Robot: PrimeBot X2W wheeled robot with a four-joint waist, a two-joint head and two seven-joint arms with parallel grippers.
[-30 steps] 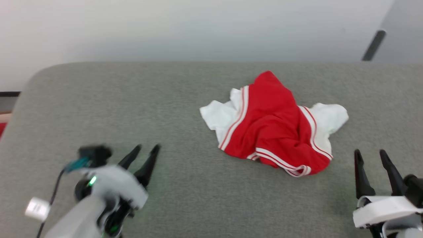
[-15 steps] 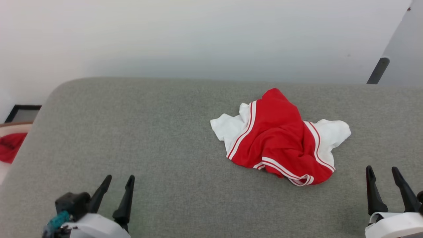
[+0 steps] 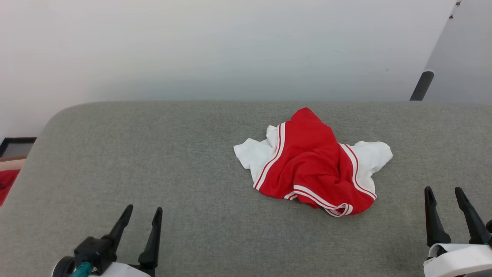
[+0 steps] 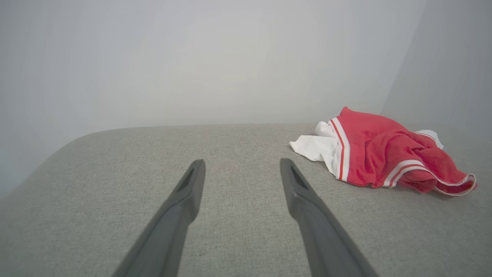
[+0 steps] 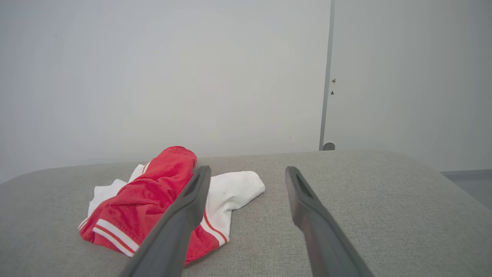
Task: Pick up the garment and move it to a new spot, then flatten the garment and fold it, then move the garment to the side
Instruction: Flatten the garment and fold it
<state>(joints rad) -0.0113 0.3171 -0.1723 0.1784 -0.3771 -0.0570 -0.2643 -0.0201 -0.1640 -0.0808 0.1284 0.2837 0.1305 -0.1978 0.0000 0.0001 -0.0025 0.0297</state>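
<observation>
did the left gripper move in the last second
Yes, the left gripper drew back toward the robot and to its left, farther from the garment.

Grey fabric-covered surface [image 3: 115, 173]: spans the lower two thirds of the head view and rounds off toward the upper left. Carries, right of centre in the frame, the garment [image 3: 307, 169] (red body, white sleeves, striped trim), crumpled in a heap, apart from the edges.
</observation>
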